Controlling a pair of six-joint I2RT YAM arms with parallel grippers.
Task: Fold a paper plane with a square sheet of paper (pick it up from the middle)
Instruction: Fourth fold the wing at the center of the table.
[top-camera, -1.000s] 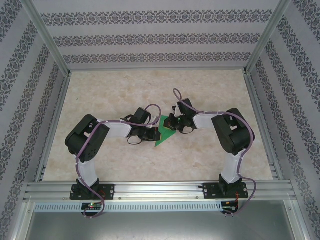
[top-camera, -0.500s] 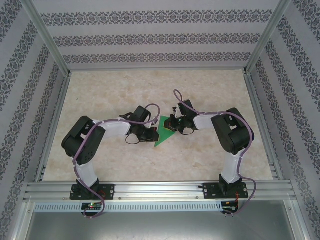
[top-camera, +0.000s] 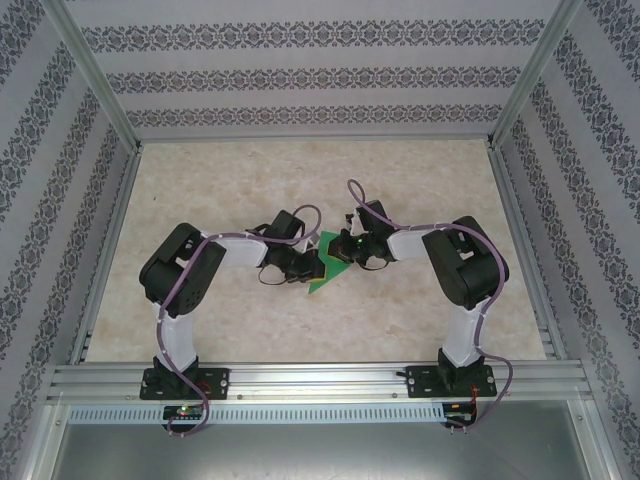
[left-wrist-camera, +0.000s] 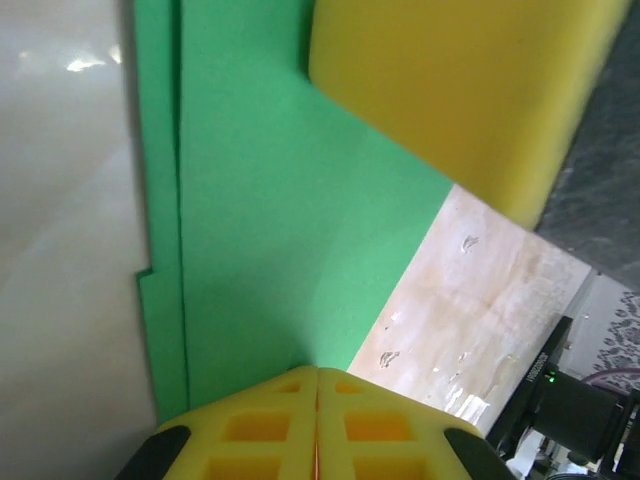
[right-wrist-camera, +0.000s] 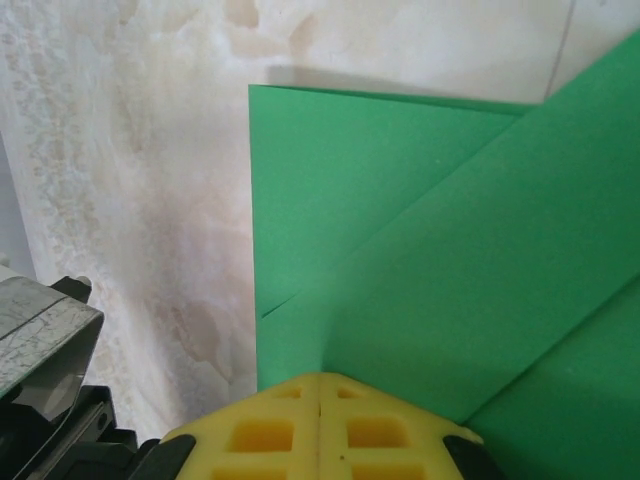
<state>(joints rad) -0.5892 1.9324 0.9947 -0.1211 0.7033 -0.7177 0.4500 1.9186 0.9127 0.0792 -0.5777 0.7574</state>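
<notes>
Moved: left arm (top-camera: 185, 275) bent up and in toward the middle since a moment ago; left gripper (top-camera: 306, 266) a bit further over paper (top-camera: 322, 283); right arm (top-camera: 465, 265) about where it was.
Paper: flat on table (top-camera: 200, 200), in the middle, between both grippers; green, not a plain square any more.
Folds: slanted flaps (right-wrist-camera: 480, 240) lying one over the other in right wrist view; two layers with a long straight edge in left wrist view.
Left gripper: fingers (left-wrist-camera: 260, 430) slightly open, tips down on paper; nothing seen pinched between.
Right gripper (top-camera: 345, 250): closed up, tips resting on paper; no pinch to see.
Yellow pad (left-wrist-camera: 450, 90): sits on paper at top of left wrist view; likely a finger of right gripper.
Done: first folds made; looks like early to middle of the job.
Left to do: no slim pointy dart yet; likely more folds, the long middle crease and the wings.
Step now: seems to be pushing a crease flat.
</notes>
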